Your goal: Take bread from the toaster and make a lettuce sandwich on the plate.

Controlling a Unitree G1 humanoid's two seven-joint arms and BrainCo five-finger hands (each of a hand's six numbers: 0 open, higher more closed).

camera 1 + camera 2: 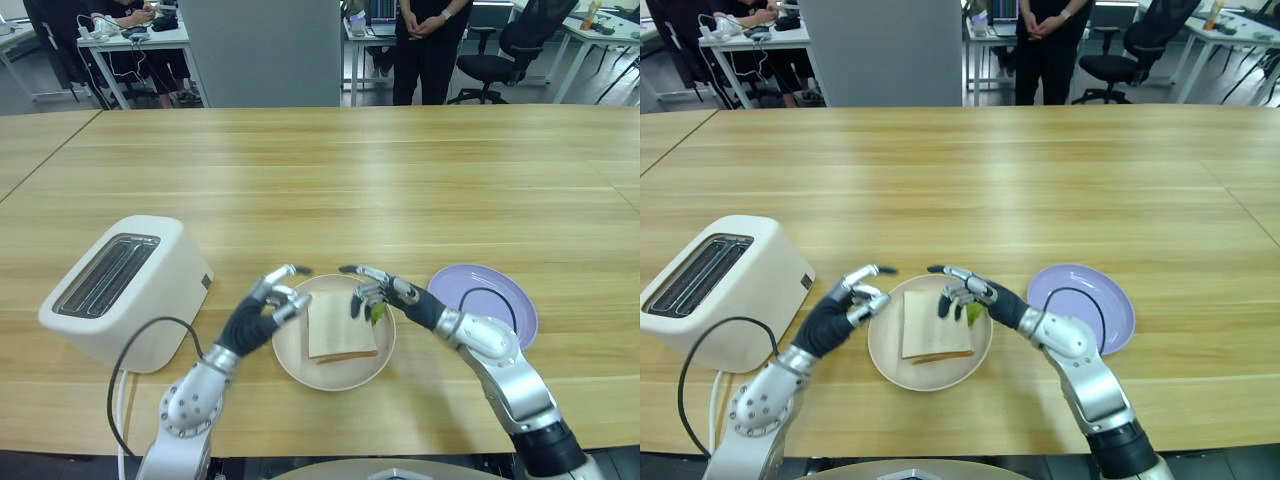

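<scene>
Step in hand: draw the hands back from the closed sandwich.

- A closed sandwich [340, 332] lies on the cream plate [335, 378], centre front of the counter [350, 180].
- Right hand [386, 292] is over the plate's right side, fingers partly spread, holding nothing. A lettuce leaf sticks out from under the top slice, at its right edge.
- Left hand [268, 300] is just beside the plate's left rim, fingers nearly closed, holding nothing.
- Toaster [125, 290] stands to the left, near the plate. No slice stands proud of its slots, and I cannot tell what lies deeper inside.
- A purple plate [500, 292] sits just right of the cream one, under the right forearm.

How to do it well (judgement):
- Draw both hands back clear of the sandwich, so the leaf and the top slice stay in place.
- Keep the fingertips from pressing the top slice, which looks light enough to shift.
- The left hand is well placed to steady the rim if the plate skids.
</scene>
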